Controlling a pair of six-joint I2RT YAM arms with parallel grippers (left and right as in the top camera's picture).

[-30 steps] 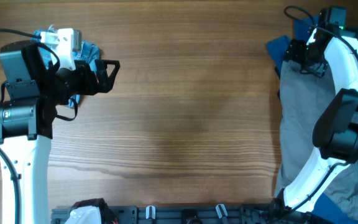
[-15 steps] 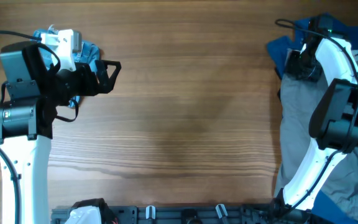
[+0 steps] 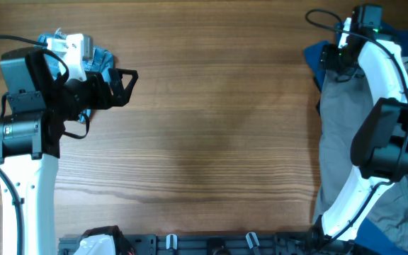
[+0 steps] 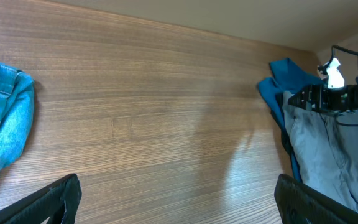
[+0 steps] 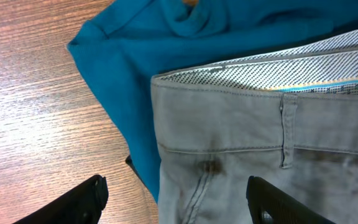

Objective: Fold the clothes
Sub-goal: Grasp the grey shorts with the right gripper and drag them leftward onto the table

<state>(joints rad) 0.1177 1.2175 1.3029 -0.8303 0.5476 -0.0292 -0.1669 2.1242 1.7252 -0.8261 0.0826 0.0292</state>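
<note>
The grey shorts lie along the table's right edge, waistband with pale dotted lining toward the far end, on top of a blue garment. My right gripper is open, hovering over the shorts' waist area and the blue garment. Light-blue denim shorts lie at the far left under my left arm; they also show in the left wrist view. My left gripper is open and empty above bare wood.
A dark rail with hooks runs along the table's front edge. A white part of my left arm shows at the front left. The wooden table spans the middle.
My right gripper has shifted slightly back and left over the shorts' waist at the far right corner. The left arm has not moved.
</note>
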